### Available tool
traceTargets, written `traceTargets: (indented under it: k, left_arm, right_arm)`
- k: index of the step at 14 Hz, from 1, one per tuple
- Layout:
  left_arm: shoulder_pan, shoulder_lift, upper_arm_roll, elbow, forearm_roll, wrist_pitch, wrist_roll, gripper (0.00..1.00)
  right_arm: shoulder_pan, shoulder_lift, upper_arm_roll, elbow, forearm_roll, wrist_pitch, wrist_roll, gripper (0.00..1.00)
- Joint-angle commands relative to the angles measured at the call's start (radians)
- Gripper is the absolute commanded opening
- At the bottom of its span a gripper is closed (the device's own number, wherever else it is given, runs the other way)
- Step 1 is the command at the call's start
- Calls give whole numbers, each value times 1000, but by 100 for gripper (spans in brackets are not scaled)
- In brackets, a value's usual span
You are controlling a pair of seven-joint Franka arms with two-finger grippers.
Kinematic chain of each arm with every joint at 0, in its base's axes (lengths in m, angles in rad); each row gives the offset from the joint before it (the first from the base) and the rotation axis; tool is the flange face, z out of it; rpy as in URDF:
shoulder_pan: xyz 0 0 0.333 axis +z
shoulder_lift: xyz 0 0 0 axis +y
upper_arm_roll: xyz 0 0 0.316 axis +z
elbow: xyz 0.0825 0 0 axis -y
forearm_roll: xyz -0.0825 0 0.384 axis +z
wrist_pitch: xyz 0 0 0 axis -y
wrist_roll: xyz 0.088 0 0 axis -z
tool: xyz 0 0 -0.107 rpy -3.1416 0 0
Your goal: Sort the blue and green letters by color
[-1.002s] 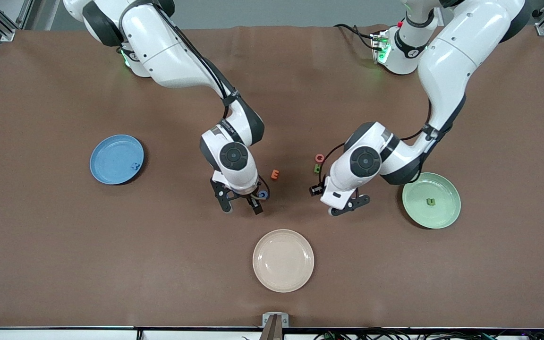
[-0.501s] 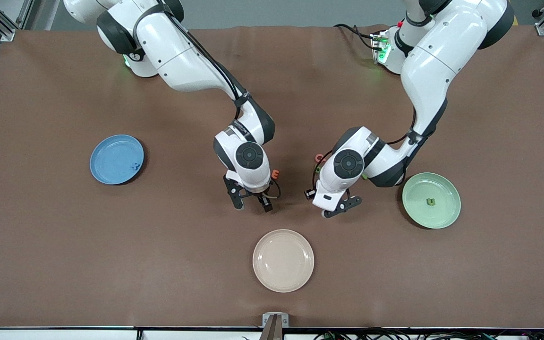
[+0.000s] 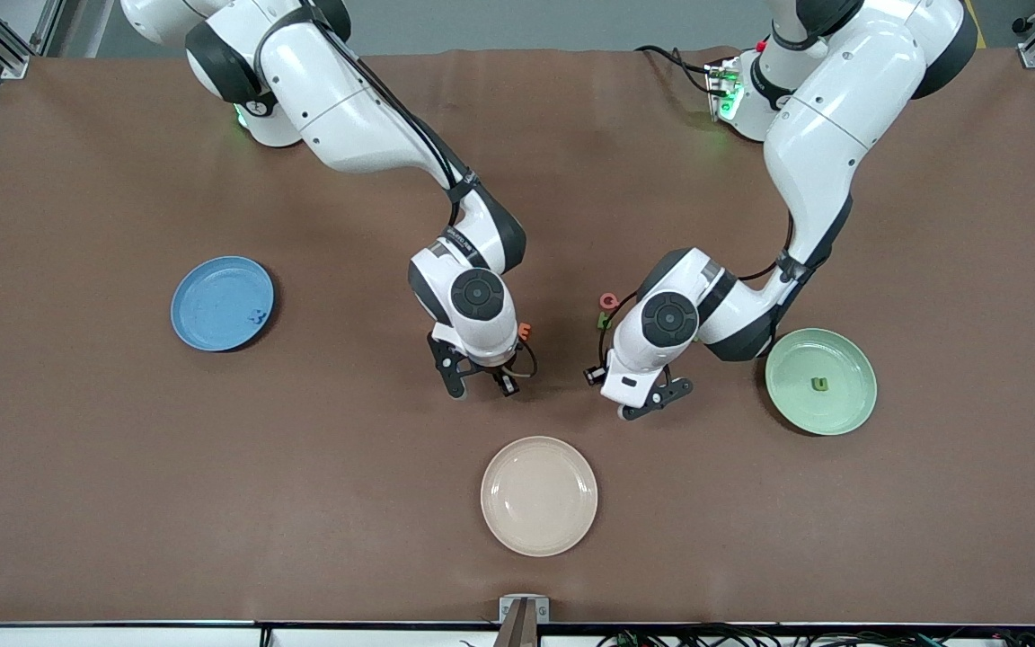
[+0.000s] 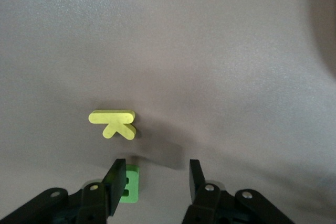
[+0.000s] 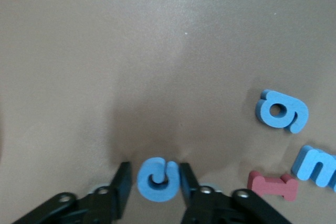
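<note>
Right wrist view: right gripper point(image 5: 153, 182), fingers parted, straddles a blue G point(image 5: 156, 180) low in frame. Left gripper point(image 4: 156, 184) open beside a green letter point(image 4: 129, 183); no writing readable.

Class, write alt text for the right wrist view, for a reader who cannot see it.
The right gripper sits low over the brown table, fingers open around a blue letter G lying flat. Off to one side lie a blue letter g, part of another blue letter and a red letter.

Blue G point(image 5: 157, 180) fills the right claw point(image 5: 153, 184); red letter point(image 5: 273, 186) beside it.
</note>
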Motion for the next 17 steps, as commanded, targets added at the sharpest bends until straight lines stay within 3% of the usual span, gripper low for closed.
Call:
traceTargets:
  k: [1, 3, 11, 17]
  left_arm:
    - [5, -9, -1, -5, 12, -21, 10, 58]
    - [6, -14, -1, -16, 12, -48, 55, 58]
    - [38, -37, -12, -65, 10, -41, 58, 53]
    - [41, -55, -29, -100, 4, -34, 52, 50]
  right_arm:
    - [8, 29, -8, 19, 3, -8, 5, 3]
    - [-4, 21, -8, 19, 5, -33, -33, 0]
    - [-159, -179, -13, -12, 8, -500, -585, 0]
    - [-310, -613, -16, -565, -5, -412, -976, 0]
